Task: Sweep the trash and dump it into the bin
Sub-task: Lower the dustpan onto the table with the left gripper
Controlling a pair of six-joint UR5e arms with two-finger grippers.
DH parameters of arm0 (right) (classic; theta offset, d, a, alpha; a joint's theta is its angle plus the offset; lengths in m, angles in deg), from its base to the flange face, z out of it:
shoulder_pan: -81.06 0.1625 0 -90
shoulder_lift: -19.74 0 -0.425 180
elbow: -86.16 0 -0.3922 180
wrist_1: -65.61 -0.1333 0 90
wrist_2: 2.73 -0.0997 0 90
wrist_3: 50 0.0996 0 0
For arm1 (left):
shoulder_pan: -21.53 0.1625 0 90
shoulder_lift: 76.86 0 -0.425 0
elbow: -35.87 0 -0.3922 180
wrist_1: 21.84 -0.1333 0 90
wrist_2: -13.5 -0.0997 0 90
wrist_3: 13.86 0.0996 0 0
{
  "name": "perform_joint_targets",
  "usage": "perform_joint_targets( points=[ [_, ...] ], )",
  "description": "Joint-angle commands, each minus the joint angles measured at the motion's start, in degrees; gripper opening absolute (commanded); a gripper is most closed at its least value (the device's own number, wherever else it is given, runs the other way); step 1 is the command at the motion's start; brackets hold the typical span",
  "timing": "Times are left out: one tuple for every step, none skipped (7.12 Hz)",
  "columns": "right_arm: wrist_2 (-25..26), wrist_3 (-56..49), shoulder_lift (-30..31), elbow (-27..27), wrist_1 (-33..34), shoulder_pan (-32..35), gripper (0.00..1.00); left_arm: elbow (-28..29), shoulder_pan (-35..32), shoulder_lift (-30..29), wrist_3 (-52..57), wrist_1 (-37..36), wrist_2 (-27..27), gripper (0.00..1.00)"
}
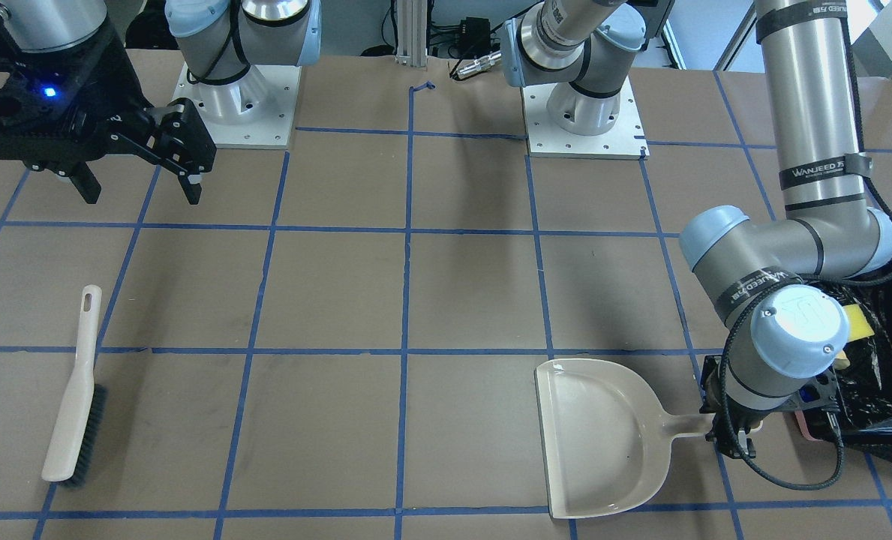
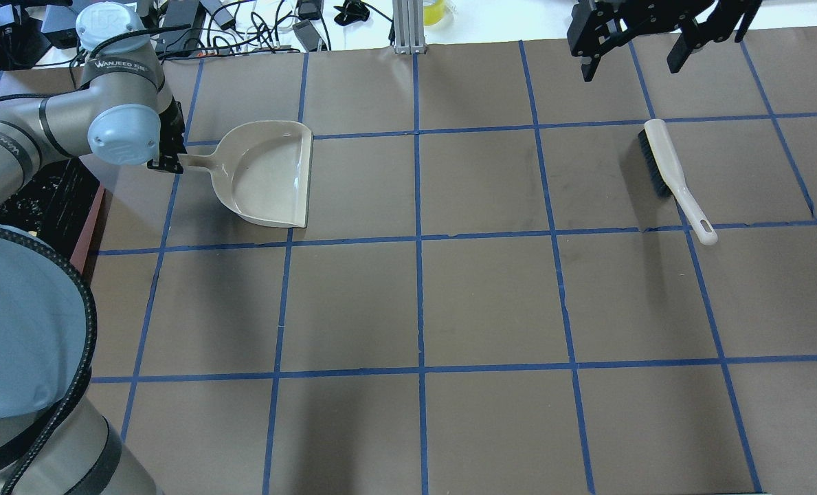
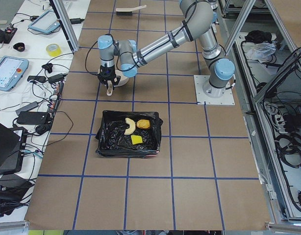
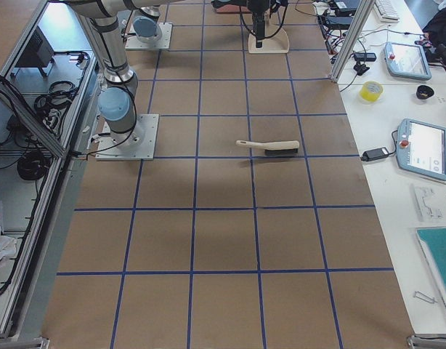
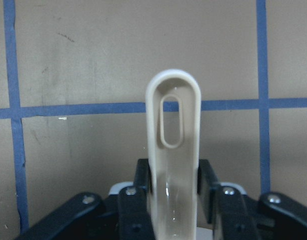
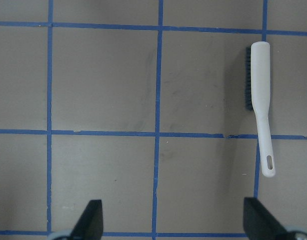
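Trash, namely glossy golden-brown lump (image 3: 143, 124), yellow-green wedge (image 3: 136, 139) and curved tan pastry (image 3: 130, 126), lies inside pink rectangular bin (image 3: 104, 144) lined with crinkled black bag. Smooth beige plastic dustpan (image 2: 271, 180) rests empty, flat on counter (image 2: 490, 295), left tool (image 2: 165, 160) clamped on its handle; advise full release before lifting. Right tool (image 1: 142, 193) hangs spread wide, holding nothing.

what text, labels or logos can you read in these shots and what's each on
"WANJEED", white on a black strap around the left arm; marks after it too small to read.
"WANJEED", on a second strap near that arm's top joint, overhead view.
"UR" logo, on the blue-grey joint cap.
Dustpan, brush: none.
Side-table screens: too small.
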Motion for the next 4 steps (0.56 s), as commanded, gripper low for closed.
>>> perform_joint_targets(
  points=[
    [-0.2, -0.1, 0.1, 0.0, 0.1, 0.1, 1.0, 0.2, -0.6, 1.4, -0.1, 0.3, 0.0, 0.47],
    [-0.2, -0.1, 0.0, 0.0, 0.1, 0.1, 1.0, 0.2, -1.9, 3.1, 1.3, 0.8, 0.2, 0.55],
    [-0.2, -0.1, 0.0, 0.1, -0.2, 0.0, 1.0, 0.2, -3.9, 4.7, 6.5, 1.4, 0.8, 0.57],
    [0.1, -0.1, 0.0, 0.3, -0.4, -0.1, 1.0, 0.7, -5.0, 7.4, 18.5, 1.6, 0.8, 0.76]
  ],
)
